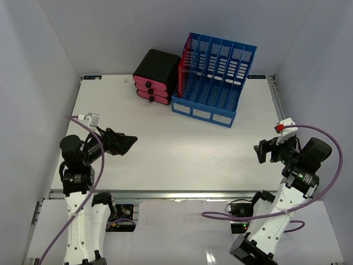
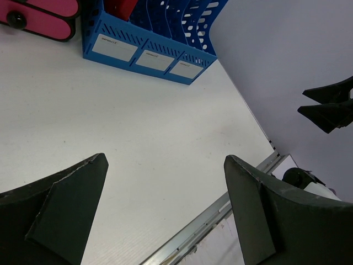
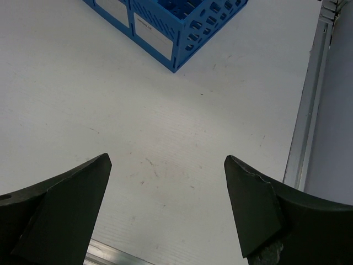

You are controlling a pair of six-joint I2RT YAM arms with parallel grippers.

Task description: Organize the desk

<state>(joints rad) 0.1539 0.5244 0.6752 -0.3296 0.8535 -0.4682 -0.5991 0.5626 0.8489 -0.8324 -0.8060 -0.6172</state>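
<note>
Grey walls close three sides in the overhead view; the large flat white rectangular table with metal rail edges (image 1: pixel 182 152) fills the middle of the frame, with the arm bases at its near edge. A blue plastic slotted file rack (image 1: pixel 212 83) stands at far centre, with a black box of pink-fronted drawers (image 1: pixel 155 77) just beside its left end. A red flat item (image 1: pixel 185 58) sits in the rack's leftmost slot. The left fingers (image 1: pixel 126 142) hang over the near-left table and the right fingers (image 1: pixel 263 152) over the near-right; their spread is hard to read from here. Left wrist view: both left fingers (image 2: pixel 60 221) are spread wide, with only bare table (image 2: pixel 138 121) between them. The rack (image 2: pixel 149 49) and drawers (image 2: pixel 38 16) are at the top, well apart from the fingers. Right wrist view: the right fingers (image 3: pixel 60 215) are likewise released, wide, holding nothing. White table (image 3: pixel 110 110) lies below, a rack corner (image 3: pixel 165 27) at the top and a metal rail (image 3: pixel 309 110) along the right.
</note>
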